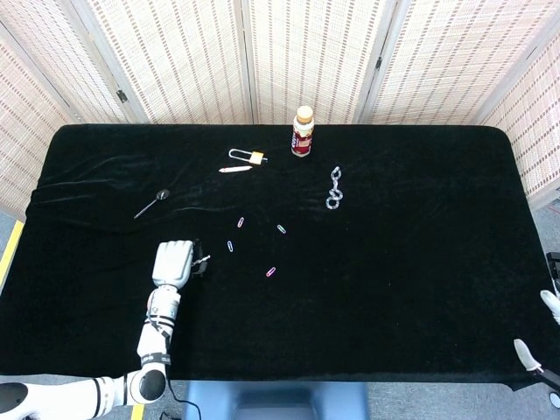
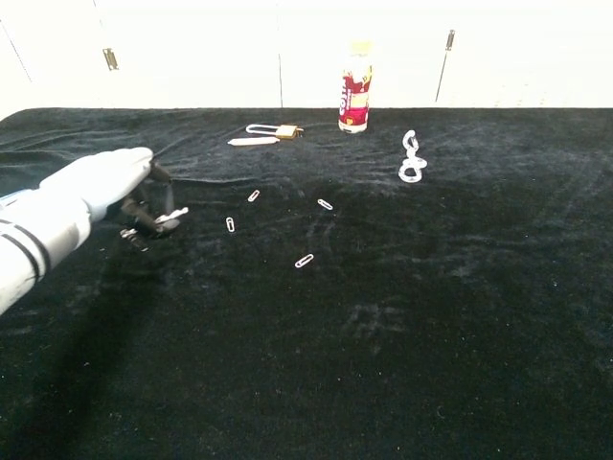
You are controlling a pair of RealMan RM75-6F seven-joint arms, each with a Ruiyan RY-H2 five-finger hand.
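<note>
Left hand (image 1: 173, 262) lowered near tabletop (image 1: 394, 289) left edge, fingers curled together above cloth, holding a small silver object; paper clips (image 1: 230, 246) scattered just beyond. Right hand (image 1: 535, 350) barely visible; state unclear.

A small bottle (image 1: 303, 132) with a red label and pale cap stands upright at upper centre of the black tabletop (image 1: 420, 289), and just left of it a brass padlock (image 1: 247, 157) lies flat with a pale, pen-like stick (image 1: 235, 170) just below it. To the right of the bottle lies a short silver chain (image 1: 334, 188), while a thin dark spoon-like tool (image 1: 150, 204) lies at an angle in the left part of the frame. Near the centre, four paper clips (image 1: 241, 222) (image 1: 282, 229) lie apart from each other, and folding woven screens (image 1: 306, 52) stand behind the tabletop.
</note>
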